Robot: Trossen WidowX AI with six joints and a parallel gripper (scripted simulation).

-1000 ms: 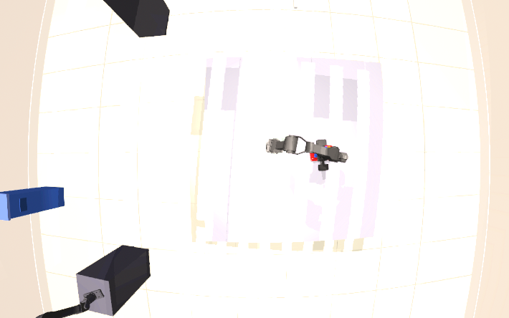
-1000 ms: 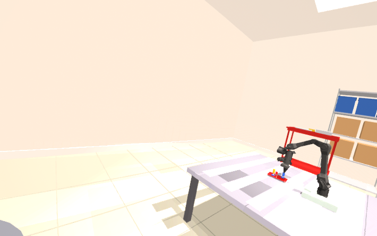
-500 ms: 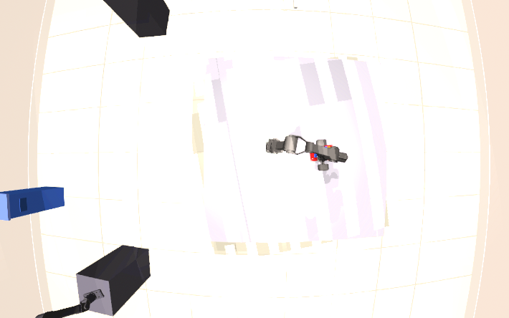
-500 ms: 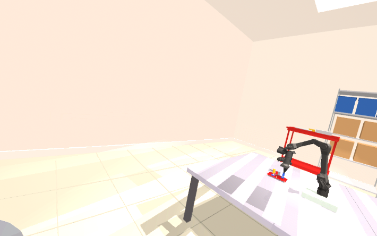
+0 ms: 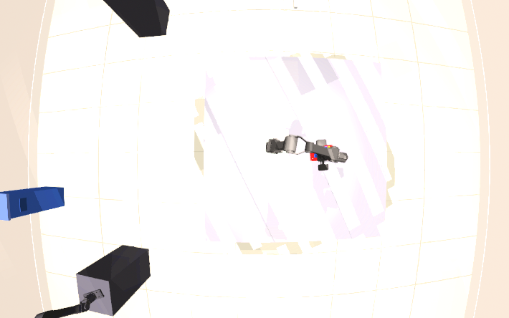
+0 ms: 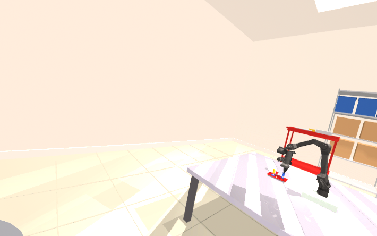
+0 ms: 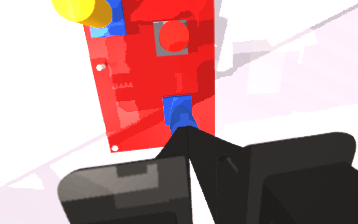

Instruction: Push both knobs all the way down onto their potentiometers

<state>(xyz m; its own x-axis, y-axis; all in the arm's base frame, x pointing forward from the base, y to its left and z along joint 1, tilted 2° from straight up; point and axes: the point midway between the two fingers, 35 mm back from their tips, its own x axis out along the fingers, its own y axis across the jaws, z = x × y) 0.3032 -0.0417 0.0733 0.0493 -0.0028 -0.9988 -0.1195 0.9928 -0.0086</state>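
The red circuit board (image 5: 312,157) (image 6: 269,174) (image 7: 140,95) stands on the table. My gripper (image 6: 284,171) (image 7: 184,133) is shut, with nothing between its fingers. Its tips are right at the top of the blue knob (image 6: 283,175) (image 7: 183,119), which stands over a blue potentiometer (image 7: 170,104) near one end of the board. The tips hide part of this knob; its gap to the potentiometer cannot be told. The yellow knob (image 6: 274,170) (image 7: 75,9) stands tall over the other blue potentiometer (image 7: 116,25), clear of the gripper.
A red round cap (image 7: 173,36) on a grey square base sits on the board between the two potentiometers. A red frame (image 6: 311,167) stands behind the arm, and a pale green bar (image 6: 319,202) lies near the arm's base. Shelves with bins stand farther back.
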